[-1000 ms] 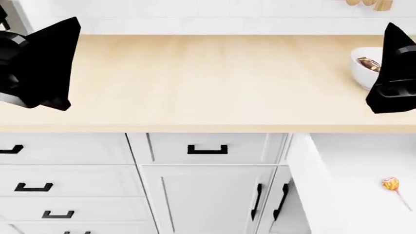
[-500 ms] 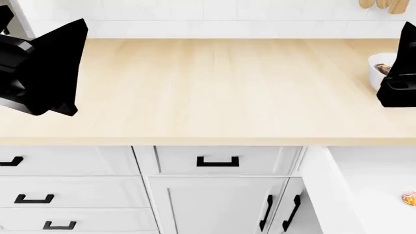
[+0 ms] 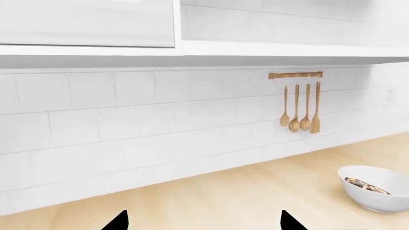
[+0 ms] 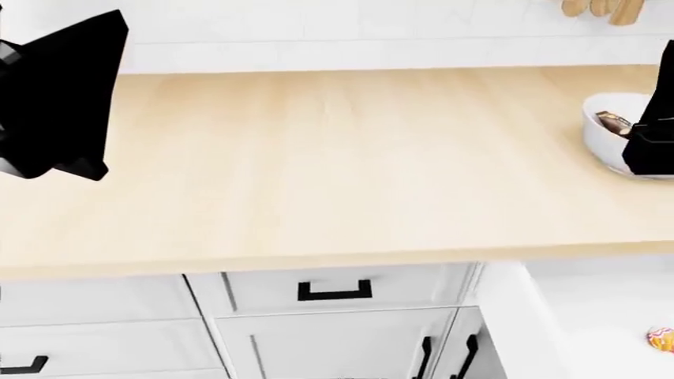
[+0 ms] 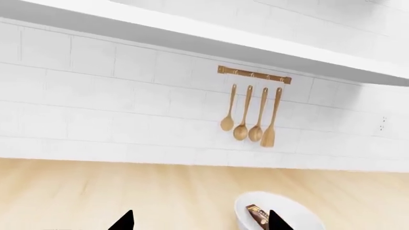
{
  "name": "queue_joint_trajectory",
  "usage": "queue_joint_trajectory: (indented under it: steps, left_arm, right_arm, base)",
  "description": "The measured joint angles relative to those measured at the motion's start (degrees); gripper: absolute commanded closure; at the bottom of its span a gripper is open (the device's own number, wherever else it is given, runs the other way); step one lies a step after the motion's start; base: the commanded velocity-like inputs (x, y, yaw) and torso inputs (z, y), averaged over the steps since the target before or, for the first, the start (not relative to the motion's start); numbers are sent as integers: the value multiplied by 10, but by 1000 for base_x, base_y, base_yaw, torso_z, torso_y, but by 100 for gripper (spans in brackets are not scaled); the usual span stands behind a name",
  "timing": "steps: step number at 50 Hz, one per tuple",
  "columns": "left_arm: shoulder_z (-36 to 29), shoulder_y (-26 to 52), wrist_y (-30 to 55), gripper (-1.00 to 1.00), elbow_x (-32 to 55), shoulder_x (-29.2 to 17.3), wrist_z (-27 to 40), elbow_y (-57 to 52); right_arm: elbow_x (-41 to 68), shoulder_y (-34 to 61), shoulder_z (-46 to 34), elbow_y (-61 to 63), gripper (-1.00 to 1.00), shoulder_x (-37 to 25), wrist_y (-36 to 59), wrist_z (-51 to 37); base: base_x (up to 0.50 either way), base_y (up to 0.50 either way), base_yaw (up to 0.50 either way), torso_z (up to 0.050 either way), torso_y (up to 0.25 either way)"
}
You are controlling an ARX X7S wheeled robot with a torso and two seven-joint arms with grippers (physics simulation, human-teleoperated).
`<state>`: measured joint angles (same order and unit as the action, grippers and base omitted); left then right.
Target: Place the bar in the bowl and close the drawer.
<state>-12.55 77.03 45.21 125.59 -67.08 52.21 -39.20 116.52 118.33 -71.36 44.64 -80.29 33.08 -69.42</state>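
Observation:
The white bowl (image 4: 605, 140) stands on the wooden counter at the far right, and the dark brown bar (image 4: 612, 121) lies inside it. In the right wrist view the bowl (image 5: 290, 211) with the bar (image 5: 257, 215) sits just ahead of my open right gripper (image 5: 200, 223). That gripper (image 4: 651, 146) hovers beside the bowl, partly covering it. My left gripper (image 3: 204, 223) is open and empty over the counter's left end (image 4: 58, 95). The left wrist view also catches the bowl (image 3: 377, 191) and the bar (image 3: 365, 184). The drawer (image 4: 589, 312) stands pulled out at lower right, its handle out of view.
A round orange-yellow lollipop (image 4: 660, 338) lies in the open drawer. Wooden spoons (image 5: 249, 115) hang from a rail on the tiled back wall. Closed white cabinet fronts with black handles (image 4: 335, 290) run below the counter edge.
The head view has shifted, so the counter edge and cabinets sit lower in the frame. The bar stays in the bowl, the drawer stays open, and both grippers remain open.

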Motion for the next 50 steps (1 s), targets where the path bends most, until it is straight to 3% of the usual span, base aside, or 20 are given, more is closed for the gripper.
queue_joint_trajectory:
  steps: [50]
  left_arm:
    - [-14, 18, 9, -100, 9, 11, 10, 4]
  right_arm:
    - [32, 9, 39, 4, -100, -17, 30, -13]
  base:
    - [-42, 9, -500, 0, 0]
